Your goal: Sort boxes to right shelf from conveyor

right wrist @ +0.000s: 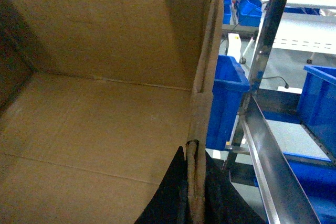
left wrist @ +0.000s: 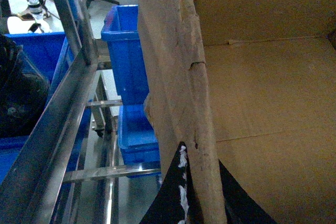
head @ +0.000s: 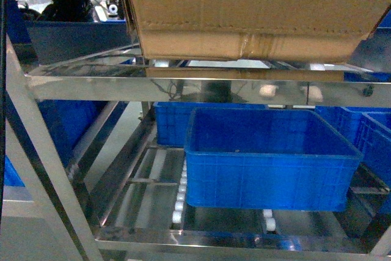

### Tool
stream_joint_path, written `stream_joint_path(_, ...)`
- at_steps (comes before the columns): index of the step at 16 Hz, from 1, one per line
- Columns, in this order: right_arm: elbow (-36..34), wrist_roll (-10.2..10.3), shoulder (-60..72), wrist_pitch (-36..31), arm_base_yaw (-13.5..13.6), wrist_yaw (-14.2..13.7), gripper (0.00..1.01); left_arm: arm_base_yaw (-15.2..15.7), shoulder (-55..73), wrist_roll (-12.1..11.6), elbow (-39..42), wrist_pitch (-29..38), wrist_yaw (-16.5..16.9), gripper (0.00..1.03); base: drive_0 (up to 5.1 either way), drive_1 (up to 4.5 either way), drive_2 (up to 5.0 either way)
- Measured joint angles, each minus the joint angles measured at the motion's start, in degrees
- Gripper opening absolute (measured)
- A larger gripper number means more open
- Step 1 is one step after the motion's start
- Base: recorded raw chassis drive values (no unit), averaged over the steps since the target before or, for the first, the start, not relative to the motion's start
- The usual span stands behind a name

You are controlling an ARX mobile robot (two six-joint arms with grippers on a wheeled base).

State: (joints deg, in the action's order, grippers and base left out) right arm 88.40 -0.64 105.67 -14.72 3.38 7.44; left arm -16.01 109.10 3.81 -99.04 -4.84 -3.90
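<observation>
A large brown cardboard box (head: 256,4) with a taped bottom seam hangs at the top of the head view. Its bottom is just above the front rail of the right shelf (head: 183,87), a shiny steel rack with white roller wheels (head: 179,203). In the left wrist view my left gripper (left wrist: 201,156) is shut on the box's (left wrist: 262,103) ragged left wall, one black finger on each side. My right gripper (right wrist: 195,153) is shut on the right wall of the box (right wrist: 105,103) in the same way. The box is empty inside. The conveyor is out of view.
A blue bin (head: 269,157) sits on the lower roller tier, with another (head: 171,120) behind it and more at the right (head: 366,132). Steel rack rails run close beside each gripper (left wrist: 58,129) (right wrist: 268,156). Blue bins (left wrist: 128,61) (right wrist: 226,98) stand beyond both box walls.
</observation>
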Motion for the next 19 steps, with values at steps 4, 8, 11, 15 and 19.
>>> stream_joint_path(4, 0.5, -0.7, 0.4, 0.1, 0.0, -0.1, 0.03, 0.0, 1.1, 0.3, -3.0, -2.3, 0.5, 0.03, 0.0, 0.0, 0.0)
stream_joint_path(8, 1.2, -1.9, 1.2, -2.2, 0.3, -1.0, 0.39, 0.1, 1.7, 1.5, -4.1, -2.2, 3.3, 0.36, 0.0, 0.0, 0.0)
stream_joint_path(11, 1.6, -1.3, 1.2, -7.3, 0.8, -3.3, 0.7, 0.6, 1.8, 2.2, -4.6, 1.8, 4.7, 0.67, 0.0, 0.0, 0.0)
stream_joint_path(15, -0.1, 0.9, 0.8, -12.3, 1.1, -5.1, 0.98, 0.5, 1.4, 2.2, -2.6, 8.2, 6.5, 0.98, 0.0, 0.0, 0.0)
stream_joint_path(19, -6.6, 1.0, -3.1, -16.4, 1.3, -5.1, 0.98, -0.2, -2.9, 1.7, 4.8, 13.2, 5.7, 0.98, 0.0, 0.0, 0.0)
